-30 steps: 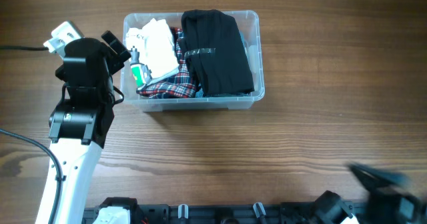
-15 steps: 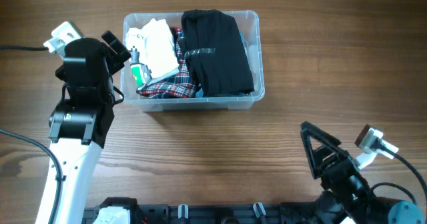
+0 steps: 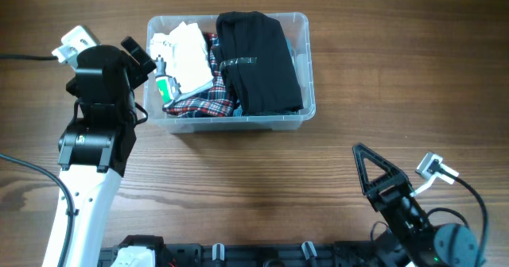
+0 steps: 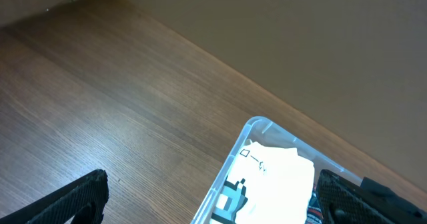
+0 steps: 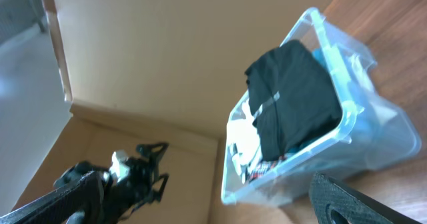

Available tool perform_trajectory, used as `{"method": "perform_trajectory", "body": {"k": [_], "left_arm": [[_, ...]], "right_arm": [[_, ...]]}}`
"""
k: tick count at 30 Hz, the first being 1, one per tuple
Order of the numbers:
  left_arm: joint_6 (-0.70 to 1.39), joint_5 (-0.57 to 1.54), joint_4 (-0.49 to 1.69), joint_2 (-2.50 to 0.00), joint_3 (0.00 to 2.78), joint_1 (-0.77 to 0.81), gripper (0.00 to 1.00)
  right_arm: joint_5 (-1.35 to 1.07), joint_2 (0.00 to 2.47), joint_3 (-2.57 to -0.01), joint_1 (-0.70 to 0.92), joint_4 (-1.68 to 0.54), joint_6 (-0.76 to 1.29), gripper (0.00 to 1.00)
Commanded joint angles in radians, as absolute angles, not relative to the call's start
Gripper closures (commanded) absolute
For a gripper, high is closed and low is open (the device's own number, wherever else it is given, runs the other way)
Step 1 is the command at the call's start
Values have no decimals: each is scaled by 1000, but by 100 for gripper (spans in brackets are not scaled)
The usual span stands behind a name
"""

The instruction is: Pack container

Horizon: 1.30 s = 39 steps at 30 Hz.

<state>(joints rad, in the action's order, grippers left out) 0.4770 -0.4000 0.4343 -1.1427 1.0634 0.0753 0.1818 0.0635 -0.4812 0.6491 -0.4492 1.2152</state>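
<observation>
The container (image 3: 238,122) is a clear plastic bin at the back middle of the table. It holds a folded black garment (image 3: 258,60), a white packet (image 3: 187,56), plaid cloth (image 3: 203,104) and a small green item (image 3: 165,88). My left gripper (image 3: 137,80) is open and empty, just left of the bin's left wall. The left wrist view shows the bin's corner (image 4: 227,177) and the white packet (image 4: 280,177) between its wide-spread fingers. My right gripper (image 3: 375,170) is open and empty near the front right, well clear of the bin. The right wrist view shows the bin (image 5: 373,144) from low down.
A black rail (image 3: 238,255) runs along the table's front edge. A dark cable (image 3: 24,58) lies at the far left. A cardboard wall (image 5: 167,51) stands behind the table. The left arm (image 5: 127,177) shows in the right wrist view.
The right arm has come up from the bottom right corner and moved left into view, its gripper open. The left arm and the bin's contents have not moved.
</observation>
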Motion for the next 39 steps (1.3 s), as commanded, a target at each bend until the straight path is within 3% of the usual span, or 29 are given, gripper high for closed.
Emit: {"method": "perform_trajectory", "body": {"k": [1, 7, 12, 25, 39], "left_arm": [[476, -420, 432, -1147, 1061, 70, 0], [476, -420, 432, -1147, 1061, 70, 0], [476, -420, 432, -1147, 1061, 70, 0], [476, -420, 432, -1147, 1061, 70, 0], [476, -420, 432, -1147, 1061, 70, 0]], "right_arm": [[214, 44, -397, 619, -387, 1229, 0], [179, 19, -235, 572, -67, 947, 0], [74, 4, -172, 522, 103, 547, 0], [-97, 4, -149, 279, -3, -10, 0], [-102, 4, -54, 177, -69, -208, 0]]}}
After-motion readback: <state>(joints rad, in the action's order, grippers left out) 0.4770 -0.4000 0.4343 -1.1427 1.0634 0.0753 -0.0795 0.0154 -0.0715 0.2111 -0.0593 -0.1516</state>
